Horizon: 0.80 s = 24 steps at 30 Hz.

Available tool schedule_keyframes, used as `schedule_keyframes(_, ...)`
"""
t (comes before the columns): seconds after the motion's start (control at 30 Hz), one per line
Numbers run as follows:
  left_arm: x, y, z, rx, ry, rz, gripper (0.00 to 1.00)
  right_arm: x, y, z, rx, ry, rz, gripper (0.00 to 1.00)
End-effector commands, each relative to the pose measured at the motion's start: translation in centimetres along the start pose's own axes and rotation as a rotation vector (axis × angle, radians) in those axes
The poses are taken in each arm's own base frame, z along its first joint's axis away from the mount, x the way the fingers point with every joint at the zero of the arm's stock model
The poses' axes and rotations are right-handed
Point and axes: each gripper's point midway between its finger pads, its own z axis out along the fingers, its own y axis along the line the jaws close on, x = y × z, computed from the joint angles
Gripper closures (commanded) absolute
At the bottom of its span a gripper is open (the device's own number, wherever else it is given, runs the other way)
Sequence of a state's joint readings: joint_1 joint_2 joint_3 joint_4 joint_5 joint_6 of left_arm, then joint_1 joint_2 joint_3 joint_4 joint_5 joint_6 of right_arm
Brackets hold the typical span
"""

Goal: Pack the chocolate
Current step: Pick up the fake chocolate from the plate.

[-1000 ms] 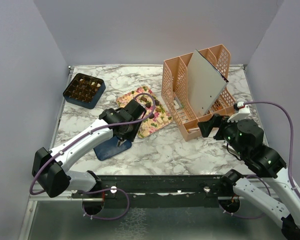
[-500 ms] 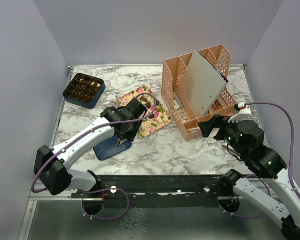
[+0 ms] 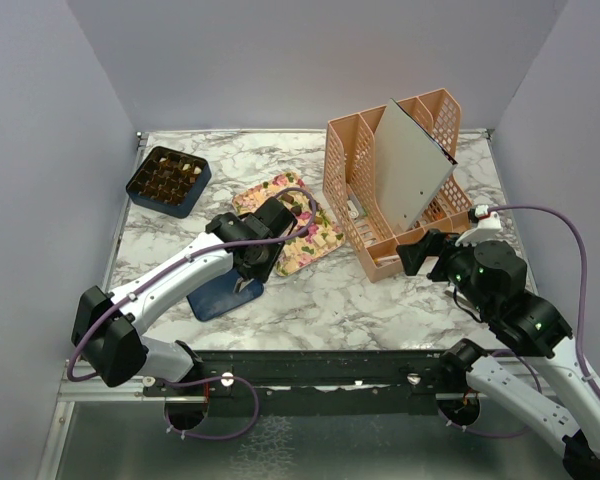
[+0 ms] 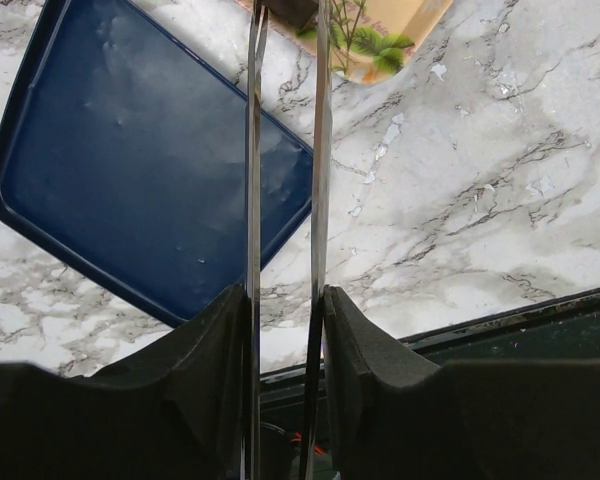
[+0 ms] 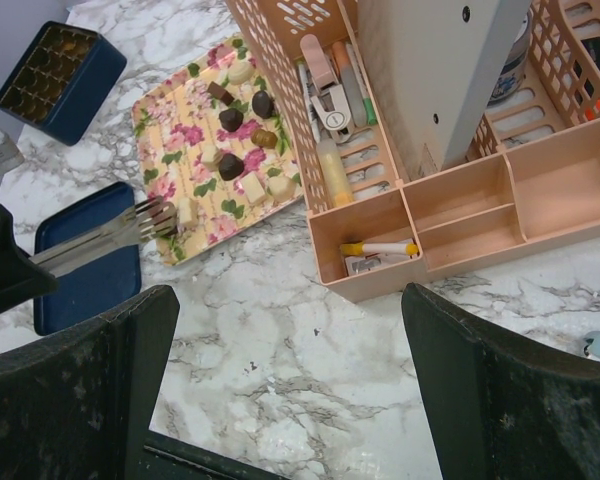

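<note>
Marble table (image 3: 325, 292) — floral tray (image 3: 322, 240), blue box (image 3: 176, 206), lid (image 3: 214, 298), organizer (image 3: 348, 180)

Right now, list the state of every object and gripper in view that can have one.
Dark blue square box: open, some cells filled.
Flat dark blue lid: off, lying on the marble table.
Floral rectangular tray: holding loose chocolates.
Thin metal tongs: squeezed nearly together by the left gripper.
Right gripper: open, empty.

The left arm (image 3: 170, 280) reaches from the table's near edge toward its middle, wrist tipped down, the left gripper (image 4: 285, 300) pinching metal tongs (image 4: 253, 150) between its fingers. The right arm (image 3: 525, 320) sits folded by the near right corner, the right gripper (image 5: 290, 335) spread wide.
</note>
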<state>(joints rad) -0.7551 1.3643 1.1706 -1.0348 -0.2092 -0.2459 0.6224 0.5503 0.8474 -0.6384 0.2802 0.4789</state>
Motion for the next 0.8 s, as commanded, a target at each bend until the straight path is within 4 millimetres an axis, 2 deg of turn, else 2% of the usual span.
schedule_keyframes(0.0, -1.0, 0.0, -0.8, -0.001, -0.044, 0.003, 0.66, 0.2, -0.7, 0.0, 0.029, -0.004, -0.005, 0.02)
schedule_keyframes(0.2, -2.7, 1.3, -1.2, -0.088, -0.1, -0.037, 0.68, 0.3, -0.4, 0.1, 0.016, -0.001, 0.002, 0.02)
schedule_keyframes(0.37, -5.6, 1.5, -2.0, -0.108, -0.177, -0.067, 0.68, 0.7, -0.1, 0.3, -0.004, 0.006, 0.012, 0.02)
schedule_keyframes(0.47, -7.2, 2.2, -2.2, -0.143, -0.208, -0.075, 0.68, 0.7, 0.1, 0.4, -0.011, 0.005, 0.013, 0.02)
schedule_keyframes(0.63, -9.5, 5.5, -1.3, -0.19, -0.218, -0.126, 0.68, 0.6, 0.3, 0.4, -0.025, 0.0, 0.011, 0.02)
schedule_keyframes(0.77, -11.3, 10.1, -1.3, -0.241, -0.243, -0.229, 0.68, 0.8, 0.6, 0.6, -0.039, 0.004, 0.012, 0.02)
